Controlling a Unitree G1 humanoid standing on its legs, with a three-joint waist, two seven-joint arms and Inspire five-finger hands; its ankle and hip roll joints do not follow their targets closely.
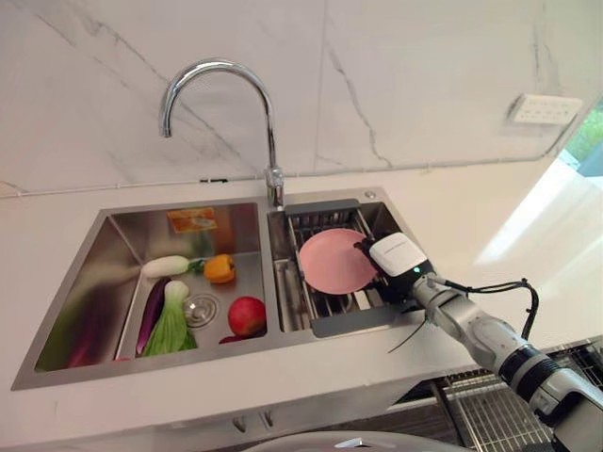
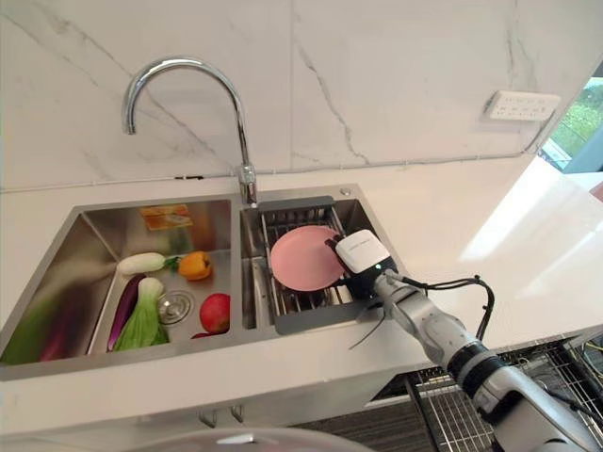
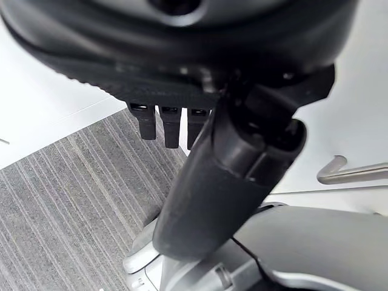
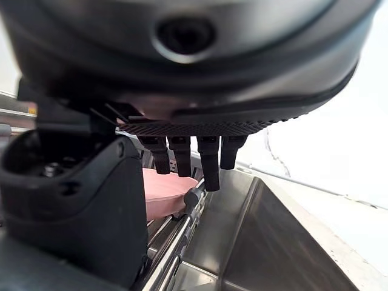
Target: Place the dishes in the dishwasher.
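A round pink plate (image 1: 334, 261) lies tilted on the metal drain rack (image 1: 325, 221) in the sink's right basin. My right hand (image 1: 400, 259) reaches in from the lower right and sits at the plate's right edge. In the right wrist view its fingers (image 4: 206, 160) hang straight above the pink plate (image 4: 163, 191), with the thumb (image 4: 79, 206) beside the rim, so the hand is open. My left hand (image 3: 163, 124) hangs over grey carpet with its fingers straight and nothing in it.
The left basin (image 1: 113, 245) holds a red apple (image 1: 247, 315), an orange pepper (image 1: 220, 268), an eggplant (image 1: 151, 311), bok choy (image 1: 171, 325) and a white radish (image 1: 166, 266). A curved faucet (image 1: 217, 71) rises behind. A dishwasher's wire rack (image 1: 490, 414) stands pulled out at the lower right.
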